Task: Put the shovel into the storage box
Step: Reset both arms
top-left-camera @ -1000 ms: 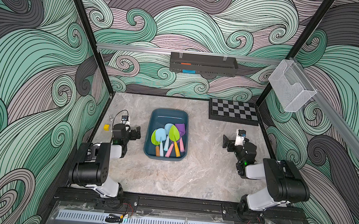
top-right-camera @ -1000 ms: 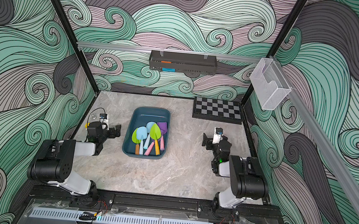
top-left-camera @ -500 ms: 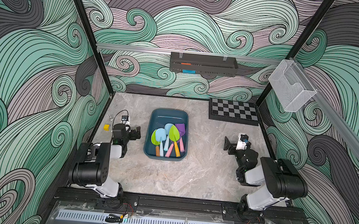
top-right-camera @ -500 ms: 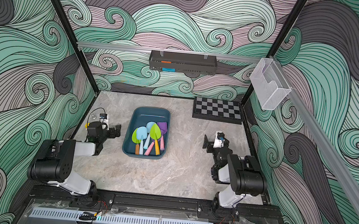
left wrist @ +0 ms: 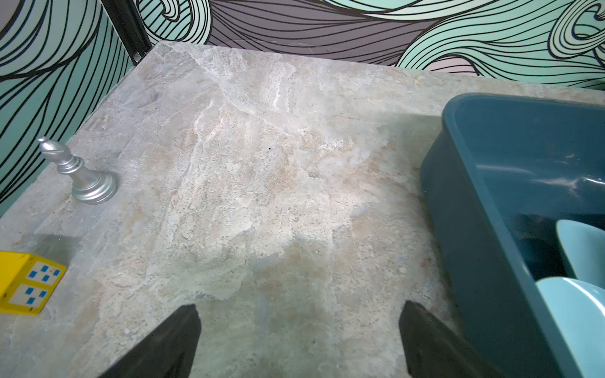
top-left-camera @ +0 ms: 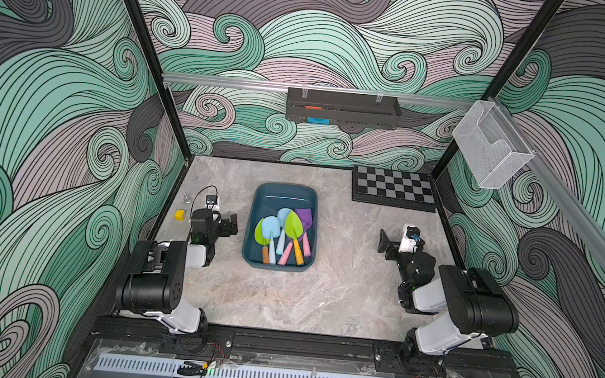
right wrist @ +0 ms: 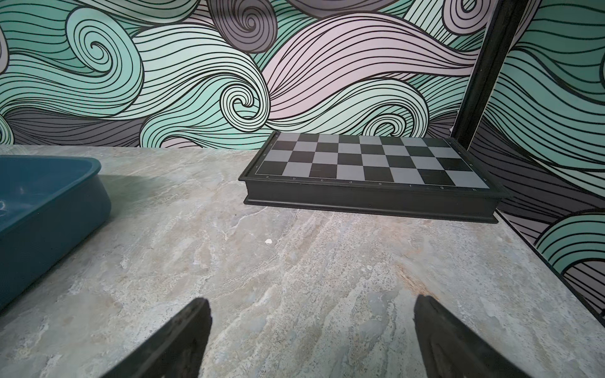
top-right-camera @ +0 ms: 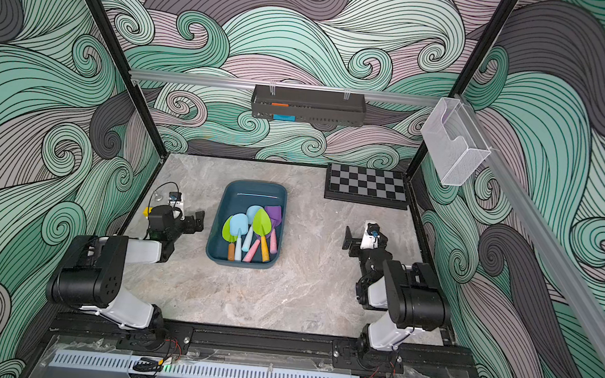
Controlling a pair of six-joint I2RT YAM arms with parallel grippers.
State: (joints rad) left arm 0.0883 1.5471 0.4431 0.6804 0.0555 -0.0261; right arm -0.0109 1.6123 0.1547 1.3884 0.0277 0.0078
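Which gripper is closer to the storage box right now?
Left. The left gripper is open close beside the left wall of the storage box, not touching; the right gripper, also open, sits clearly farther off on its right side.

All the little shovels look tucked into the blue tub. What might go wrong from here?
1. The left gripper sits open close beside the storage box; a careless swing might shove it.
2. The silver chess piece and yellow block stand near that arm and might get knocked over.
3. The shovels lie piled over one another, so a jolt might shift them.
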